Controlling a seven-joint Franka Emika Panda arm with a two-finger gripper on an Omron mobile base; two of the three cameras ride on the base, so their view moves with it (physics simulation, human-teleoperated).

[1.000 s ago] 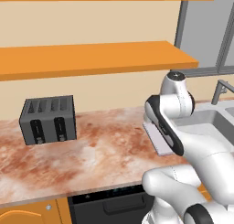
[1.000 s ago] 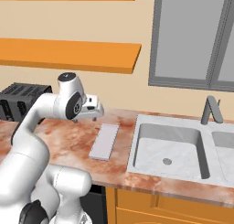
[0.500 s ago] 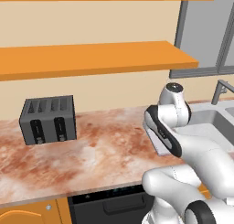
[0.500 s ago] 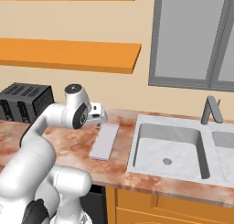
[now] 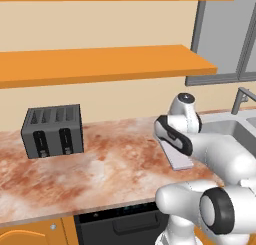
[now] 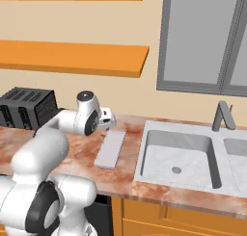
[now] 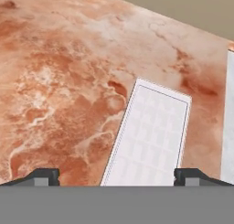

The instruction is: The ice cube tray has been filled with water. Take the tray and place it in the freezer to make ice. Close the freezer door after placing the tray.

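1. Lying flat on the reddish marbled table (image 6: 77, 155), the ice cube tray (image 6: 110, 148) sits just left of the sink (image 6: 176, 158) in the right base view, its long side running away from the front edge.
2. From the left base view, the tray (image 5: 177, 158) is partly covered by the white arm, and only its near end shows past the arm.
3. The tool (image 6: 110, 118) hangs above the far end of the tray in the right base view and is not touching it.
4. In the hand view, the two dark fingertips (image 7: 43, 176) stand wide apart at the bottom, one on each side of the tray (image 7: 151, 134); nothing is held between them.
5. The hand view shows the tray's pale top divided into a grid of small cells, with a thin dark line around its border.
6. A dark grey toaster (image 5: 52, 131) stands on the table well to the left of the tray, near the back wall.
7. A grey faucet (image 6: 223, 116) rises behind the sink basin.
8. Two orange shelves (image 5: 100, 64) are fixed to the wall above the table.
9. A grey-framed window (image 6: 205, 37) sits above the sink.
10. Orange cabinet fronts (image 6: 173, 218) run below the sink.
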